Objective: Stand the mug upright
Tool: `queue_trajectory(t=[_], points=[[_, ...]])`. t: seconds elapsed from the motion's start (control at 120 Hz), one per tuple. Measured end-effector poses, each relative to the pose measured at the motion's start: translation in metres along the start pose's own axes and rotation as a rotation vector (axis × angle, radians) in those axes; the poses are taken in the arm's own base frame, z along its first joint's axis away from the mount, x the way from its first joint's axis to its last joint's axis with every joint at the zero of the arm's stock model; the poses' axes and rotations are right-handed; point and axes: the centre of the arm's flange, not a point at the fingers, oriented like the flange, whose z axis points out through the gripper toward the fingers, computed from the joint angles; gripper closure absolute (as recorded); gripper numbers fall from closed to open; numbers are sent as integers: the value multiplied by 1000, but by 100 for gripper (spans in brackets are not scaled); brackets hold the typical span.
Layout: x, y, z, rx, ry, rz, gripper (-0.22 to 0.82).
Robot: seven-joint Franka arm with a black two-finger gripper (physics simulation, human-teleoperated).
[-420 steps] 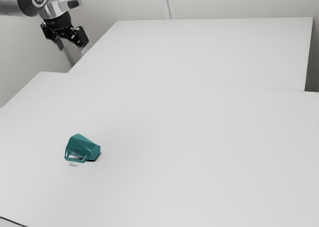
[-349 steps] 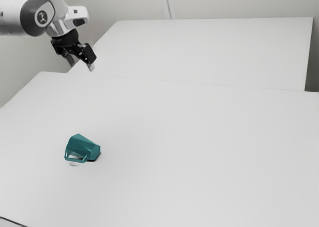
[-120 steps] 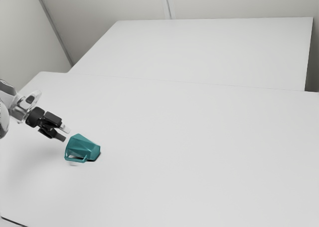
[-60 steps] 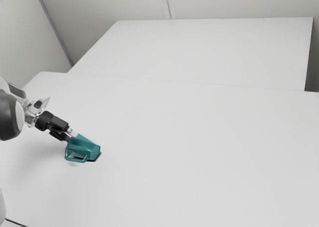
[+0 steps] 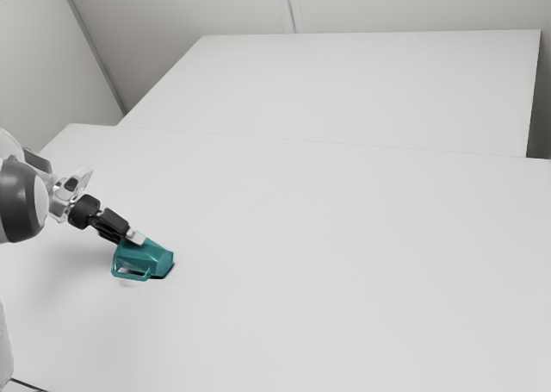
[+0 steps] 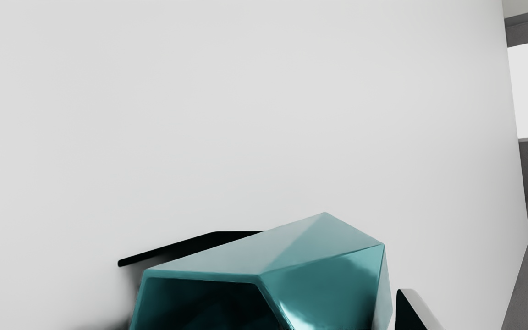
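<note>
Item: one teal, faceted, glossy mug (image 5: 148, 259), lying on its side on the plain white table (image 5: 344, 254), not upright.

Relation to the hand: the mug lies directly ahead of the black two-finger gripper (image 5: 129, 238), towards the exterior view's right and slightly nearer that camera. Single arm, reaching in from the exterior view's left; fingertips at the rim end.

Orientation: dark mouth (image 6: 209, 305) facing back to the hand; closed base (image 5: 164, 264) pointing away, to the exterior view's right. Long axis runs from mouth to base, roughly in line with the reach. Handle (image 5: 132, 276) low, on the side towards the exterior camera.

State of gripper: open. One pale-faced finger (image 6: 420, 312) stands just outside the mug's wall, a narrow gap between; whether the other sits within the mouth, cannot be told.

Step in hand, by judgement: placing the fingers for a hold near the rim. Next requirement: a firm closing on the wall, then a turn bringing the mouth up and the base down.

Risk: a shallow pinch may let the smooth facets slip or roll.
</note>
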Motion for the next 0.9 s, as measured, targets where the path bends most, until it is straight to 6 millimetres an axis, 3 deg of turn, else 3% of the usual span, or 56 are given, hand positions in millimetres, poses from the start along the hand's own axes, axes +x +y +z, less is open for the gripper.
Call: queue_trajectory(t=[0.35,0.558,0.758,0.9], points=[[6,11,3,-58,31,28,71],[11,28,2,-131,56,41,75],[28,63,-6,-173,79,98,76],[71,107,-6,-134,26,194,77]])
